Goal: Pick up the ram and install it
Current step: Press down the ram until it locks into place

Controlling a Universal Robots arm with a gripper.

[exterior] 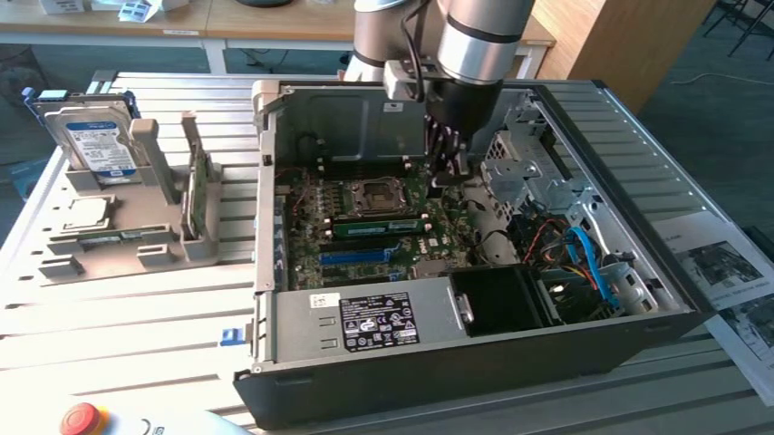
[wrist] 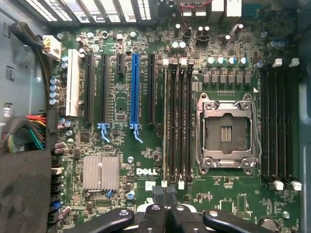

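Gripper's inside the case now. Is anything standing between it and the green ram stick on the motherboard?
Nothing visible does. The shut gripper hangs over the motherboard by one end of the memory slots beside the CPU socket. The ram lies there with open air above it. The loose cables are further to the exterior view's right.

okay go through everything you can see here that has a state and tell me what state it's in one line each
Black two-finger gripper: shut, empty, above the motherboard.
Thin green ram stick: upright in the grey holder, outside the case.
Black desktop computer case: side panel off, interior exposed.
Silver processor socket: empty, frame latched down.
Silver hard drive with blue-white label: standing upright in the holder.
Long black memory slots: one holds a module.
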